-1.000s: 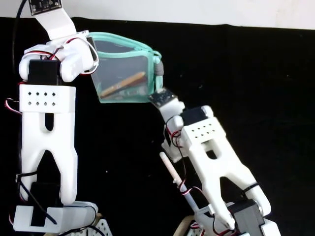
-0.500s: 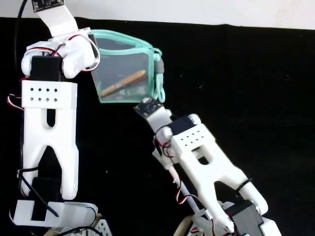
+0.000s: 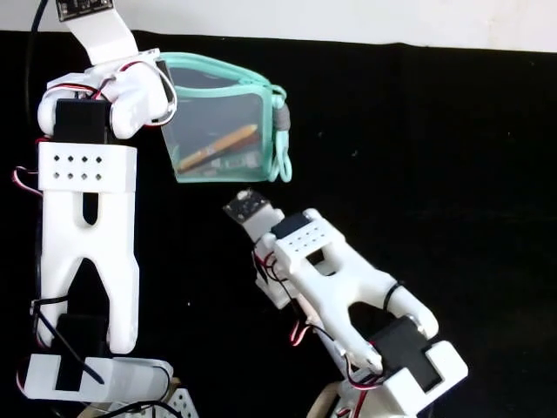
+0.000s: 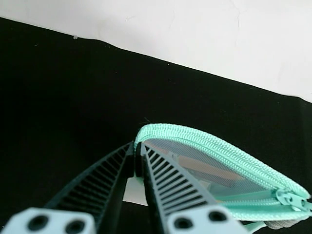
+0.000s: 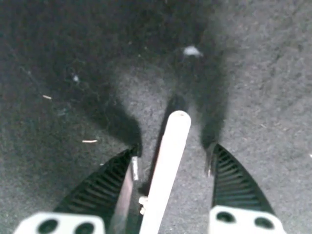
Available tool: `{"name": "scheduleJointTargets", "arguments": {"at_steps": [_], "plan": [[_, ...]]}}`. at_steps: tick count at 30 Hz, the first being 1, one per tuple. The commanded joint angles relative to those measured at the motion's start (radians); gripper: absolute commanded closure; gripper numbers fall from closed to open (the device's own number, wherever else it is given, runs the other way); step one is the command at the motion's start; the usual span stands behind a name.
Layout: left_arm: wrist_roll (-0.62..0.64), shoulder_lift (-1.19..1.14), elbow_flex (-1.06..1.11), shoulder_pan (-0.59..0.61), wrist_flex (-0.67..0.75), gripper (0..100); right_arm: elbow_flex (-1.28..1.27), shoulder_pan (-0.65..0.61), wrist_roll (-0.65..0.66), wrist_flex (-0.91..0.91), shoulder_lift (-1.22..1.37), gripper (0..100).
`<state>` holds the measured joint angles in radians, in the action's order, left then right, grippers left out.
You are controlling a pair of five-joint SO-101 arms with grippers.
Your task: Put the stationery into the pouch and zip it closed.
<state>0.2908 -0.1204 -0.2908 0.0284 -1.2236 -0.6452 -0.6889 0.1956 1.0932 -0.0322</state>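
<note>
Pouch (image 3: pixel 218 131): mint-green binding and zip teeth, clear sides with a fine mesh weave. Dark grey tab (image 3: pixel 280 117) at the pouch's zip end.
Pencil (image 3: pixel 218 146) inside the pouch: orange-yellow.
Cloth (image 3: pixel 435 174) under the pouch: plain black, a few pale lint flecks.
Wall (image 3: pixel 348 17) beyond the pouch: white.
Left arm (image 3: pixel 85 218) and right arm (image 3: pixel 348 279): white shells, black motors, red and black wires.
Left gripper (image 4: pixel 138 156) at the pouch corner: black, ribbed.
Right gripper (image 5: pixel 173 148): same black ribbing, with a white rod (image 5: pixel 168 161).

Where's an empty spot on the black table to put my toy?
The table is bare right of the pouch and the right arm. It's also bare between the pouch, the left arm and the right arm.
</note>
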Motion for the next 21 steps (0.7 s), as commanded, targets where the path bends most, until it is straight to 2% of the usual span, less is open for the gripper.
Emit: {"name": "scheduleJointTargets", "arguments": {"at_steps": [1,4,9,14,21], "plan": [[-0.006,-0.096,0.016,-0.033,-0.017,99,0.010,-0.012,-0.011,-0.008,0.001,85.2],[-0.006,-0.096,0.016,-0.033,-0.017,99,0.010,-0.010,-0.012,-0.008,0.002,99.8],[-0.006,-0.096,0.016,-0.033,-0.017,99,0.007,-0.005,-0.017,-0.005,-0.004,99.1],[-0.006,-0.096,0.016,-0.033,-0.017,99,0.031,0.010,-0.075,-0.001,-0.005,99.1],[-0.006,-0.096,0.016,-0.033,-0.017,99,0.140,0.159,-0.077,0.094,-0.007,99.1]]}}
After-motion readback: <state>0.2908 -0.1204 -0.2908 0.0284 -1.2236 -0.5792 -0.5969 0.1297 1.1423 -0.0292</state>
